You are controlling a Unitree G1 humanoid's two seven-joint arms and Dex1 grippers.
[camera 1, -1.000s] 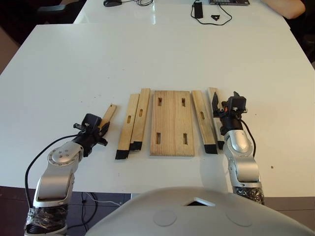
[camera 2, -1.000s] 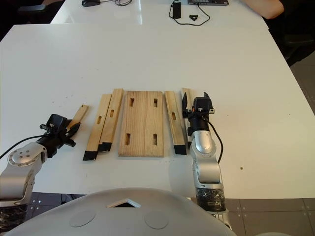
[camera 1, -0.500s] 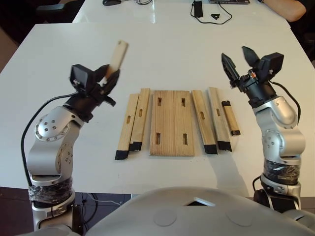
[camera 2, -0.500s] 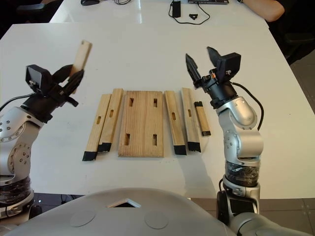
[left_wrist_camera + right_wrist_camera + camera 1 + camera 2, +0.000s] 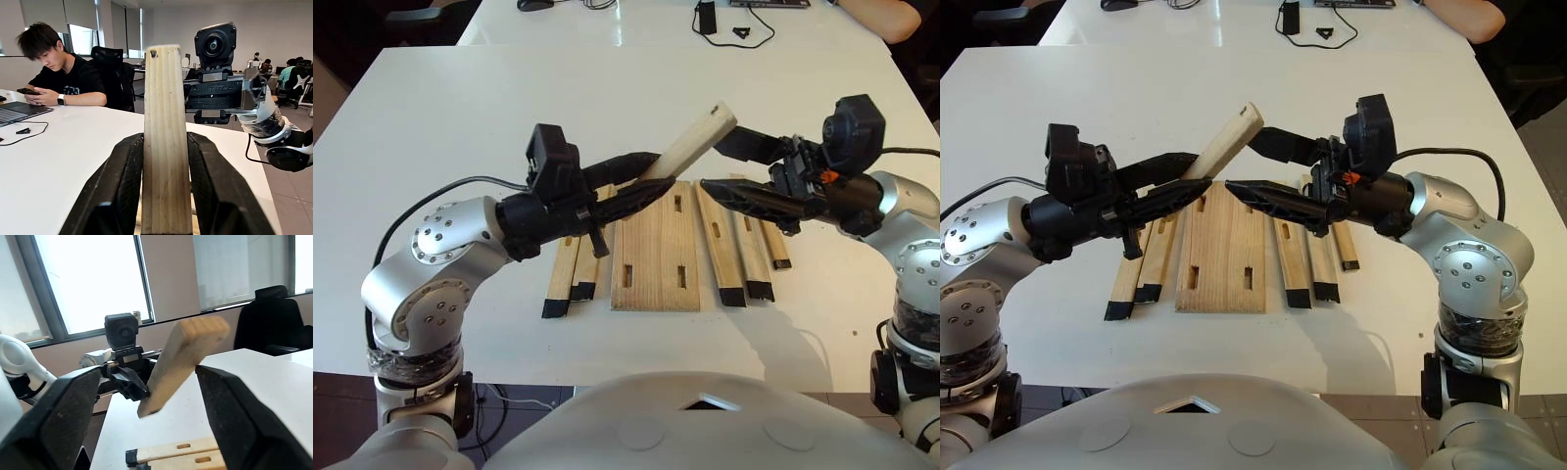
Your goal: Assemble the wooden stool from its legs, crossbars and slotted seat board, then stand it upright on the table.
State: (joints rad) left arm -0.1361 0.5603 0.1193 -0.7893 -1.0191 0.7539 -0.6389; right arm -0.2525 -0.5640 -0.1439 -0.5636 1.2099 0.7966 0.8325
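My left gripper point(image 5: 654, 176) is shut on a light wooden crossbar point(image 5: 697, 140) and holds it slanting up over the slotted seat board point(image 5: 656, 264). In the left wrist view the crossbar point(image 5: 165, 147) stands between the two black fingers point(image 5: 120, 186). My right gripper point(image 5: 710, 162) is open and faces it from the right, with its fingertips close to the bar's free end and not closed on it. Two legs point(image 5: 578, 245) lie left of the board and two legs point(image 5: 729, 245) lie right of it. A short dark-tipped crossbar point(image 5: 773, 240) lies beside the right legs.
The white table point(image 5: 431, 127) has wide bare room on all sides of the parts. Its front edge runs just below the legs' black ends. A second table point(image 5: 646, 20) behind holds cables and a mouse.
My left arm swung the crossbar from the upper left to the middle, above the board. The right gripper turned inward and moved toward the bar's end, still open.
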